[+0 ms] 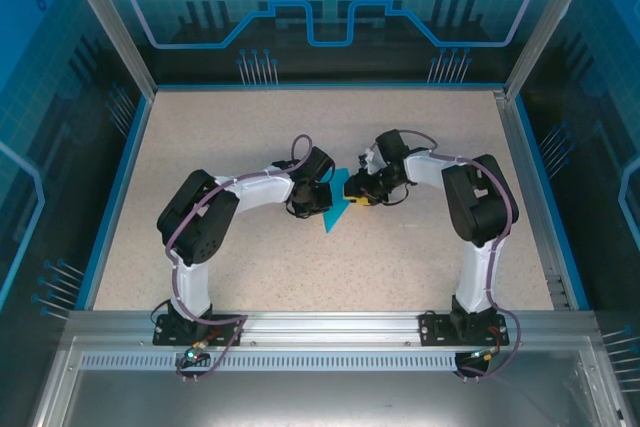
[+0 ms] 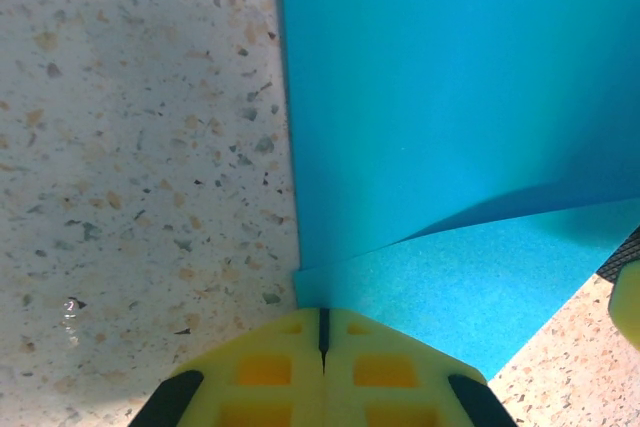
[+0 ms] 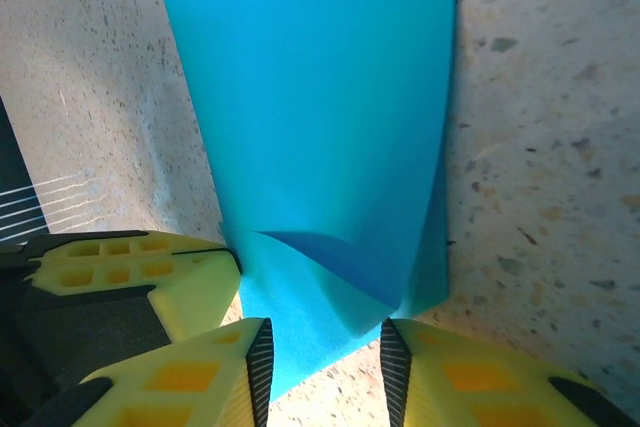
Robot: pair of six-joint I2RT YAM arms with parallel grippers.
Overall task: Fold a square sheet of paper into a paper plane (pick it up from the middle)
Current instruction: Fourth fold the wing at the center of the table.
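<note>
Paper (image 1: pixel 335 215) partly hidden overhead; left gripper (image 2: pixel 322 313) pinches its edge, right gripper (image 3: pixel 325 335) spread around a corner

A speckled beige desk (image 1: pixel 250 277) has a blue border (image 1: pixel 320 86) along its left, far and right edges, a silver metal rail (image 1: pixel 330 325) across its near edge, and metal posts (image 1: pixel 110 22) at its far corners framing blue patterned panels (image 1: pixel 330 7).

Teal-blue paper plane (image 1: pixel 336 211) (plain, unprinted); table (image 1: pixel 250 127) beige with dark and tan speckles.
</note>
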